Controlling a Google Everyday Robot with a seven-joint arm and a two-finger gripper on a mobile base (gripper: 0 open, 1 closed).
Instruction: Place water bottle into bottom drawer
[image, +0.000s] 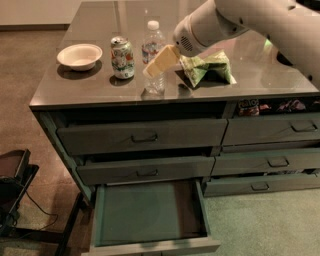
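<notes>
Water bottle (151, 47): upright on the grey countertop (260, 80), near its front edge, left of centre, white cap on.

Gripper (152, 67): at the bottle's right side, its cream tip overlapping the front of the bottle at mid-height. Whether it has closed on the bottle cannot be told. The white arm (250, 20) comes in from the upper right.

Bottom drawer (147, 210): pulled out below the left stack, teal-green floor bare, directly beneath the bottle's position.

Adjacent items: green-white soda can (122, 57) just beside the bottle on its left, apart from it. White bowl (80, 56) further left. Crumpled green bag (207, 67) to the right, behind the gripper.

Obstructions: the two handled drawers (142, 136) above the open drawer sit slightly ajar. Right-hand drawers (272, 130) likewise slightly ajar.
</notes>
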